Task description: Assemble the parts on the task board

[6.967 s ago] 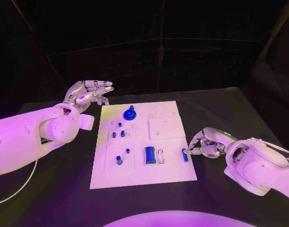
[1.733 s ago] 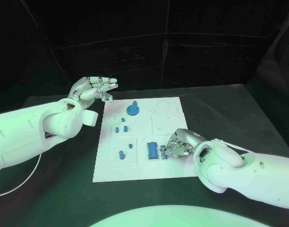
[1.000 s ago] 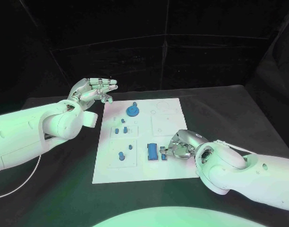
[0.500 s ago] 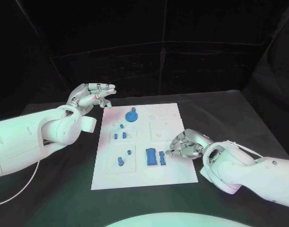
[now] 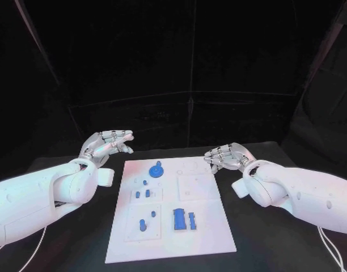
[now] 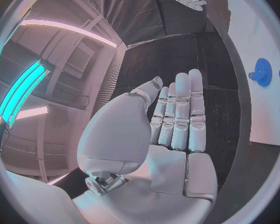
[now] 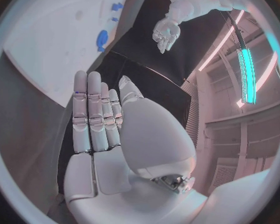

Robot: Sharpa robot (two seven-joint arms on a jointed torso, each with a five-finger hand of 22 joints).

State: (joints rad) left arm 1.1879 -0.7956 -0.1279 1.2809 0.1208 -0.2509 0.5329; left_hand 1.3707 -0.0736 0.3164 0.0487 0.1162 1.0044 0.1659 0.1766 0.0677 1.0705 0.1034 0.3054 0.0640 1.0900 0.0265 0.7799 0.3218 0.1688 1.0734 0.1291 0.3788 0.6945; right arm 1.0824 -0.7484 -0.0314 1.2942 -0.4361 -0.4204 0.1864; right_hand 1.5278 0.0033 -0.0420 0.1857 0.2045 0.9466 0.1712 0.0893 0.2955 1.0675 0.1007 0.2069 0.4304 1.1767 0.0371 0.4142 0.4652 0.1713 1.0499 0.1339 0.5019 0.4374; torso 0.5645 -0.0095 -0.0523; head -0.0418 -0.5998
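**Right hand lifted off the board; small bar left standing beside the larger block**

The right hand (image 5: 227, 154) has come away from the near middle of the board, where half a second ago it was just beside the two upright blue pieces. It now hangs raised off the board's far right corner, fingers apart and holding nothing; the right wrist view shows its palm flat and its fingers straight and side by side (image 7: 93, 119), with nothing between them.

The left hand (image 5: 106, 144) is much where it was: raised off the board's far left corner, likewise empty, fingers loosely spread. The left wrist view confirms an empty palm with straight fingers (image 6: 177, 114).

On the board (image 5: 202, 229) the small blue bar (image 5: 192, 220) now stands just beside the larger blue block (image 5: 179, 218), in the near middle. Seven seconds ago the right hand held a small blue piece at the board's right edge; that this is the same piece is a judgement, though a fair one. Whether it sits fully down in its slot is too small to tell.

The other parts look unmoved: the round blue gear (image 5: 156, 169) at the far end, a pair of small pegs (image 5: 142, 194) mid-board, and two more pieces (image 5: 146, 222) in the near left panel.

Judgement: one placement looks finished, and both hands are free. The right-hand panels of the board appear to hold no blue pieces, so the assembly may not be complete. The bench (image 5: 75, 249) around the board carries no loose part that can be made out.
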